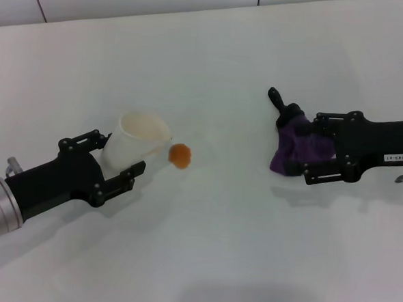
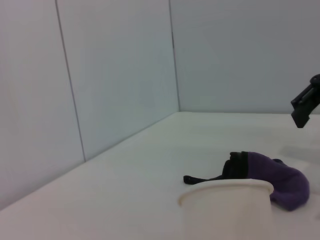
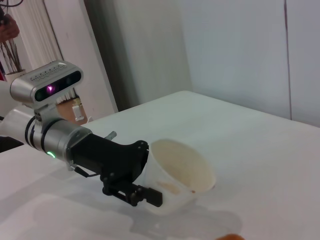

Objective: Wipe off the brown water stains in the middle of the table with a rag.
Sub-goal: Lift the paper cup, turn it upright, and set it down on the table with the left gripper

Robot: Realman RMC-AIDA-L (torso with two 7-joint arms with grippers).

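Rag loose at the right, cup tipped at the left — stain between.
The right claw (image 1: 309, 152) is open above the purple rag (image 1: 296, 148); the left claw (image 1: 123, 161) grips a tilted paper cup (image 1: 138, 142) just beside the brown water stains (image 1: 180, 155) on the white surface (image 1: 216, 248).

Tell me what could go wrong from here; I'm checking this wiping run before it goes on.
1. The cream-white paper cup, tilted in the left gripper, sits right beside the orange-brown water stain; a wipe might knock it.
2. The dark purple rag bunches at the right gripper, its black strip trailing, so it may smear the white table.
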